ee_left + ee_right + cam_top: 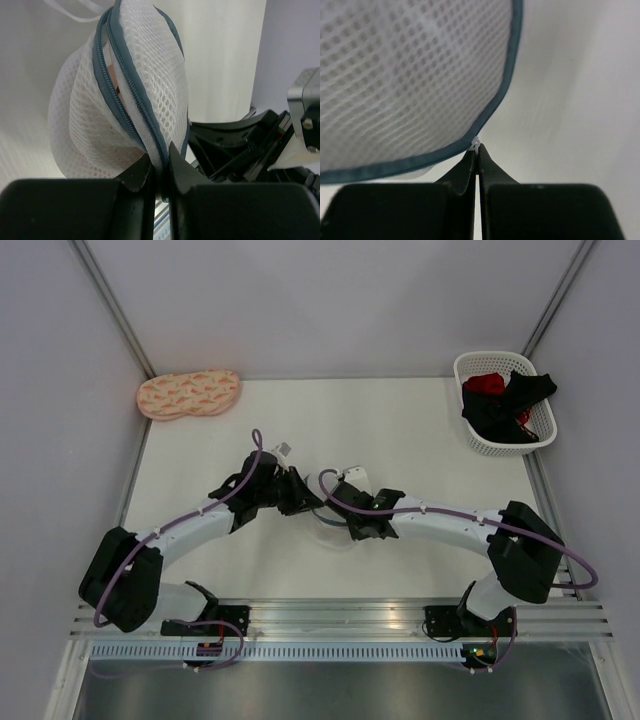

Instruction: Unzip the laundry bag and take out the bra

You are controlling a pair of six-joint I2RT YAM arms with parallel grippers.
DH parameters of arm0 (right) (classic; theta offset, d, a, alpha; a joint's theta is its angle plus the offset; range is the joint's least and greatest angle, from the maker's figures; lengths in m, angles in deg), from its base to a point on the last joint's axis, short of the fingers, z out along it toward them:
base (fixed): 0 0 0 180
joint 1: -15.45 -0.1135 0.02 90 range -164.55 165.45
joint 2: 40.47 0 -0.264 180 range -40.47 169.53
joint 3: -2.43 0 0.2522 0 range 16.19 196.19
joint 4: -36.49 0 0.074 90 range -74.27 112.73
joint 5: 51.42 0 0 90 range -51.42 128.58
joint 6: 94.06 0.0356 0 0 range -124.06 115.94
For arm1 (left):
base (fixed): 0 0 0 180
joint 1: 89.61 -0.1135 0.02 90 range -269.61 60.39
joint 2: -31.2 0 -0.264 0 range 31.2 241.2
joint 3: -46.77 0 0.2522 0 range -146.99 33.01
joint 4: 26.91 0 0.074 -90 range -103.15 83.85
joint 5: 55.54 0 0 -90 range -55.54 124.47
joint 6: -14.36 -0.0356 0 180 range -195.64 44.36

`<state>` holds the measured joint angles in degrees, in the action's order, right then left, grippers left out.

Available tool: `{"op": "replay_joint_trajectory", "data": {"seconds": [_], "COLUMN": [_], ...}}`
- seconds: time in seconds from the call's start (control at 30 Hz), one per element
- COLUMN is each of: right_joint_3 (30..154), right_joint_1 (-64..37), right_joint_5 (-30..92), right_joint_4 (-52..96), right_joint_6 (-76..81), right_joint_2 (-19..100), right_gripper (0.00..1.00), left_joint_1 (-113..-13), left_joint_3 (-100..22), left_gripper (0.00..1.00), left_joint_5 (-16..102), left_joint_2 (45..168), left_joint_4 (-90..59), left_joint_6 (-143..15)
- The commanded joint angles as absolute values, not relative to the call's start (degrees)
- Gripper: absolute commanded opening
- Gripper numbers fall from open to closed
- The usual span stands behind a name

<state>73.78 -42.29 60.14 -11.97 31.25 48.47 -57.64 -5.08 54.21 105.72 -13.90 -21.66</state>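
The laundry bag (125, 95) is a white mesh pouch with a grey-blue zipper rim, held between the two grippers at the table's middle, and is mostly hidden under them in the top view (326, 523). My left gripper (160, 161) is shut on the bag's zipper rim. A pale pink patch of the bra (118, 87) shows through a gap in the zipper. My right gripper (476, 152) is shut on the small white tab at the bag's edge (410, 75). In the top view the left gripper (300, 496) and right gripper (346, 516) face each other.
A peach two-lobed pad (188, 394) lies at the back left. A white lattice basket (488, 355) with black and red garments (505, 400) stands at the back right. Grey walls close in the table on the left, back and right.
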Motion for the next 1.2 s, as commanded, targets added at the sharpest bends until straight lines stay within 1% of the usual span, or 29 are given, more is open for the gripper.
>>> {"op": "replay_joint_trajectory", "data": {"seconds": [0.0, 0.03, 0.13, 0.17, 0.2, 0.23, 0.27, 0.33, 0.37, 0.5, 0.57, 0.6, 0.63, 0.67, 0.7, 0.73, 0.77, 0.87, 1.0, 1.13, 1.17], "right_joint_3": [76.6, 77.4, 78.4, 78.6, 78.7, 78.9, 78.9, 78.2, 77.9, 74.5, 73.2, 71.3, 70.3, 68.9, 66.6, 65.6, 64.8, 63.8, 65.8, 67.7, 68.0], "right_joint_1": [-38.4, -37.5, -35.5, -35.4, -35.3, -35.3, -35.3, -35.3, -35.3, -35.3, -35.4, -35.4, -35.5, -35.8, -35.8, -35.8, -36.0, -36.6, -38.2, -39.3, -39.6], "right_joint_5": [69.9, 70.3, 71.0, 71.2, 71.1, 70.8, 70.7, 69.3, 68.6, 64.1, 59.7, 57.3, 53.6, 45.8, 41.1, 37.0, 30.6, 23.4, 20.6, 20.0, 19.9], "right_joint_4": [-19.0, -19.1, -18.8, -18.3, -18.2, -18.0, -17.8, -17.3, -16.7, -14.5, -12.4, -11.1, -9.4, -4.6, -1.9, 2.9, 5.1, 11.4, 14.5, 14.8, 14.7], "right_joint_6": [28.3, 28.0, 27.4, 27.3, 27.3, 27.3, 27.3, 27.4, 27.3, 27.8, 27.8, 27.5, 27.0, 26.5, 26.6, 26.8, 27.5, 28.3, 28.5, 28.2, 28.1], "right_joint_2": [51.3, 51.5, 51.6, 51.3, 50.5, 50.0, 49.5, 48.0, 47.3, 43.8, 42.2, 41.4, 40.6, 38.6, 37.7, 37.0, 36.1, 36.0, 37.7, 40.3, 40.9], "right_gripper": [0.0, 0.0, 0.01, 0.0, 0.01, 0.0, 0.0, 0.0, 0.0, 0.0, 0.0, 0.0, 0.0, 0.0, 0.0, 0.0, 0.01, 0.0, 0.01, 0.01, 0.0], "left_joint_1": [-58.8, -58.8, -59.7, -60.2, -60.4, -60.6, -60.9, -60.9, -60.9, -60.9, -60.9, -60.9, -60.8, -60.7, -60.7, -60.6, -60.6, -60.6, -60.1, -58.9, -58.6], "left_joint_3": [-11.7, -14.9, -20.6, -21.9, -23.1, -25.7, -27.1, -30.9, -31.9, -32.6, -29.1, -25.1, -23.0, -20.6, -15.8, -13.3, -10.9, -2.8, 4.6, 5.4, 5.7], "left_gripper": [0.15, 0.15, 0.15, 0.2, 0.3, 0.46, 0.73, 0.86, 0.94, 0.96, 0.96, 0.96, 0.96, 0.96, 0.96, 0.96, 0.96, 0.96, 0.97, 0.98, 0.98], "left_joint_5": [59.0, 59.3, 60.1, 60.3, 60.6, 59.6, 58.2, 52.9, 51.3, 43.7, 41.1, 41.1, 41.1, 41.3, 42.6, 43.5, 44.6, 48.1, 52.2, 51.6, 51.8], "left_joint_2": [110.4, 111.4, 115.7, 116.7, 118.6, 119.4, 120.2, 122.2, 122.6, 120.5, 116.7, 114.8, 111.0, 108.6, 106.4, 101.4, 99.1, 90.8, 85.2, 86.3, 86.7], "left_joint_4": [-8.8, -5.8, -3.1, -2.9, -2.9, -2.3, -1.6, 0.6, 2.6, 7.1, 8.9, 8.8, 8.8, 8.5, 7.1, 6.0, 4.9, -0.4, -7.6, -11.4, -15.1], "left_joint_6": [-35.3, -36.9, -41.4, -42.4, -44.0, -44.4, -44.7, -45.3, -45.3, -41.1, -36.6, -35.0, -33.2, -29.8, -28.2, -26.5, -23.1, -18.1, -9.3, -7.8, -7.0]}}
